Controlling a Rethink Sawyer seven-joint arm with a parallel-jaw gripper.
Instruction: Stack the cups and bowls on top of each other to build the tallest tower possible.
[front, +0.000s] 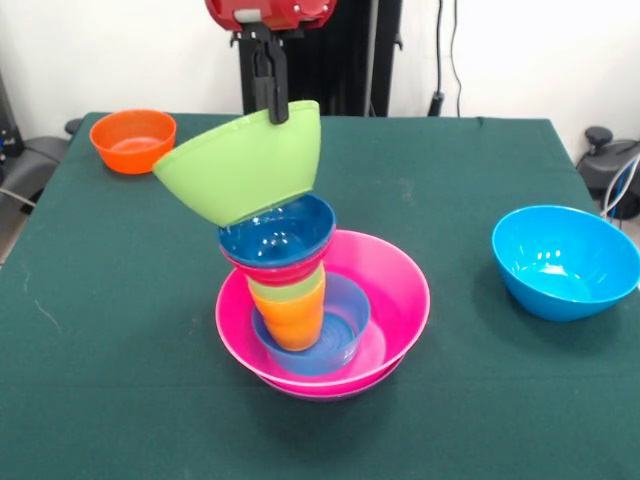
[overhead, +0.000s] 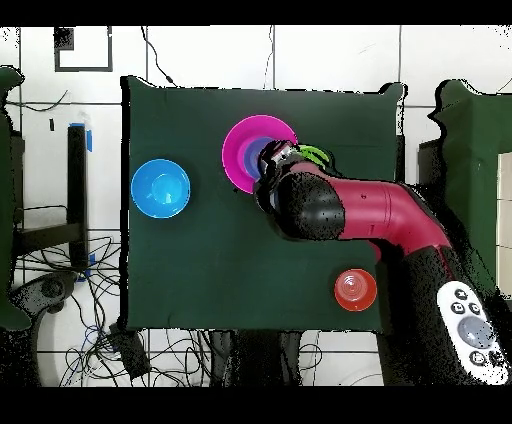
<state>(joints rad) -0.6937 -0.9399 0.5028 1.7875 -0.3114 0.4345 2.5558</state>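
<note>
Tool (front: 272, 105) clamped on the tilted lime bowl (front: 245, 165) above the tower (front: 290, 290); releasing off-centre, toward nine o'clock, could topple it.

From overhead, the red and black robot arm (overhead: 345, 212) covers most of the stacked tower, so only part of the wide glossy pink bowl's (overhead: 243, 150) rim and a sliver of the lime green plastic bowl (overhead: 316, 154) show past it; the hand shows there at the arm's end. In the front view the arm is cut off by the top edge, and the black hand (front: 272, 85) reaches the green bowl's near rim, where one fingertip shows on the outside. The purple bowl under the pink one shows only as a thin edge (front: 300, 388).
</note>
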